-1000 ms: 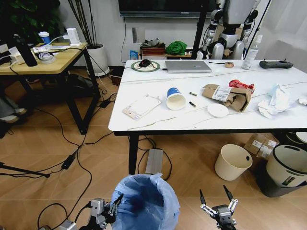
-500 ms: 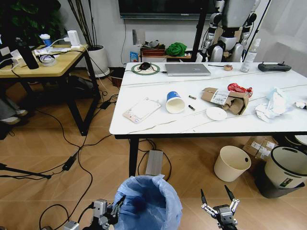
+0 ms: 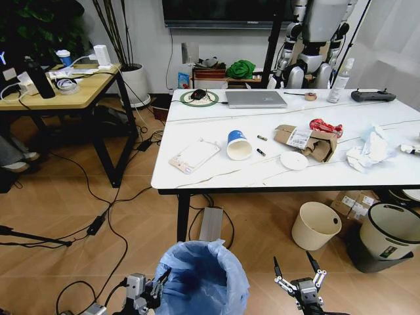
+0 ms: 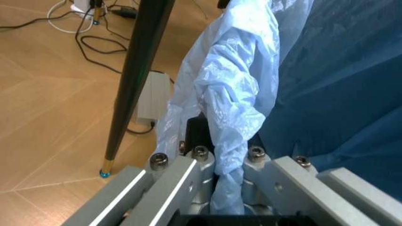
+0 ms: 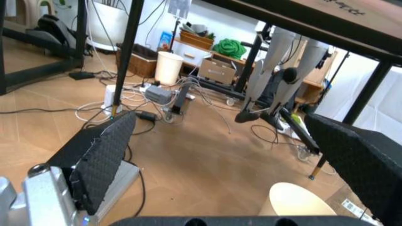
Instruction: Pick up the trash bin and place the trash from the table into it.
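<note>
While my left gripper point(image 3: 152, 289) is clamped on the bag-covered rim of the trash bin point(image 3: 203, 279), low at my left front and short of the table point(image 3: 210, 174), I judge the carry goes best if I keep that pinch firm and the bin upright. My right gripper point(image 3: 298, 274) hangs low at my right with its fingers spread wide and empty. The trash point(image 3: 308, 141) lies scattered on the table, well apart from the bin.
</note>
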Available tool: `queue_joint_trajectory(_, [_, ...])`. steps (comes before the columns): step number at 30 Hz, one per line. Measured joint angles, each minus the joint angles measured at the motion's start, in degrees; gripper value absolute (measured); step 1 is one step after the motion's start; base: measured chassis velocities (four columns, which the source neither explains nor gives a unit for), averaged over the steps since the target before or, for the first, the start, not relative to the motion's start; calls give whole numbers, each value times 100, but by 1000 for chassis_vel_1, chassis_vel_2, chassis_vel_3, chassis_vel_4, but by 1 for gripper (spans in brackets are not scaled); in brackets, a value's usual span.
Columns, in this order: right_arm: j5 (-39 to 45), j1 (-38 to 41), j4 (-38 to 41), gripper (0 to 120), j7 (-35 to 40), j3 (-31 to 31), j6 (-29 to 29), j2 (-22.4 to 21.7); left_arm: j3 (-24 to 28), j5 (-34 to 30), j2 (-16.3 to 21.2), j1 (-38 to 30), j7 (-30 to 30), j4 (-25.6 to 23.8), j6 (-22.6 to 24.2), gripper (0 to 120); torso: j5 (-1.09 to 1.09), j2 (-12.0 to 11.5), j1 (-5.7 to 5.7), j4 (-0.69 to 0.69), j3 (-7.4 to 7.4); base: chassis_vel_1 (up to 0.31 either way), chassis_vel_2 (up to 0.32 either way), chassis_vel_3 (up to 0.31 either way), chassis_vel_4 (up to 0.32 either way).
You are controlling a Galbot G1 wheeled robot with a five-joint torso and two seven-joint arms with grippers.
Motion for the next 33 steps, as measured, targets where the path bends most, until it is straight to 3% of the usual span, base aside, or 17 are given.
queue_joint_trajectory(33, [102,-20,62,100,12,45,5,0,23,94,-39,13,18,-47,13,0,0,849,357,0,492,0,0,0,0])
